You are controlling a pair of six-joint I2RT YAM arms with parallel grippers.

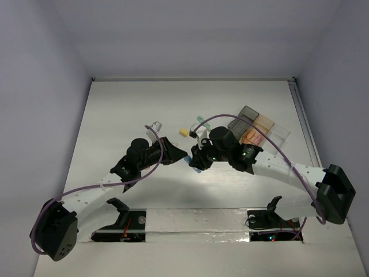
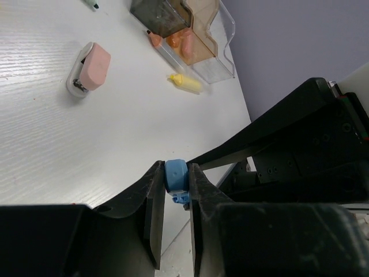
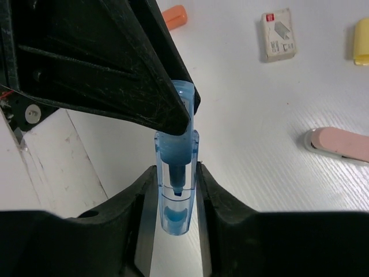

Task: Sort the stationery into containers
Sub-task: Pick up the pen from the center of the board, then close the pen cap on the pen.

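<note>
A blue highlighter (image 3: 176, 173) is held between both grippers well above the table; it also shows in the top view (image 1: 196, 168). My left gripper (image 2: 176, 180) is shut on its blue body (image 2: 175, 174). My right gripper (image 3: 176, 199) is shut on its clear blue cap, which still sits over the tip. In the top view the left gripper (image 1: 183, 156) and right gripper (image 1: 194, 162) meet mid-table. The joined containers (image 1: 258, 129) stand at the back right, with orange and pink pieces in the tan bin (image 2: 199, 34).
On the table lie a pink-and-white piece (image 2: 91, 67), a yellow piece (image 2: 185, 82), an orange piece (image 3: 174, 16), a grey-white block (image 3: 278, 34) and a green piece (image 1: 200, 118). The table's near edge is some way from the grippers.
</note>
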